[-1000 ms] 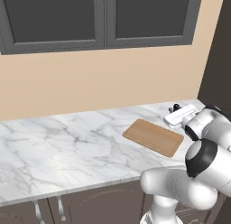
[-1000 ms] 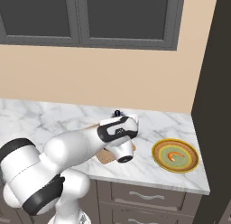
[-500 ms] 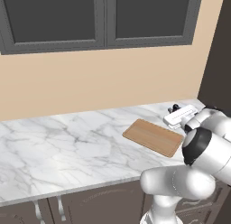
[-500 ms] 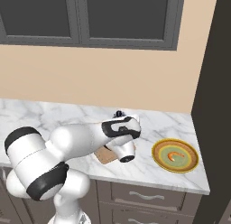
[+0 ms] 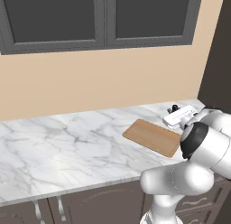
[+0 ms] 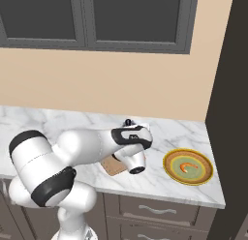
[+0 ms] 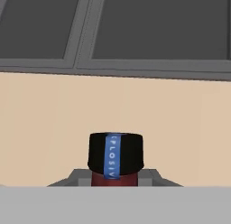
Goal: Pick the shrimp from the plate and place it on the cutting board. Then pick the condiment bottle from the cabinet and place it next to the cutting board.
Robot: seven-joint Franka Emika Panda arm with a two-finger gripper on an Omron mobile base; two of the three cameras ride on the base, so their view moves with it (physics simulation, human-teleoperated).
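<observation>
My gripper (image 7: 115,177) is shut on the condiment bottle (image 7: 115,155), whose black cap and dark red neck rise between the fingers. The bottle's cap (image 6: 128,122) pokes up from the hand above the counter, at the right end of the cutting board (image 5: 153,137). Part of the board (image 6: 111,167) shows under the arm. The shrimp (image 6: 187,167) lies in the middle of the plate (image 6: 170,159), right of the hand. The dark cabinet (image 6: 232,89) stands at the counter's right end.
Grey glass-fronted wall cupboards (image 5: 103,20) hang above the beige wall. The marble counter (image 5: 67,151) stretches to the left of the board. Drawers (image 6: 160,210) sit below the counter's front edge.
The hand with the bottle has barely shifted. The arm's elbow has swung round behind it, up the picture.
</observation>
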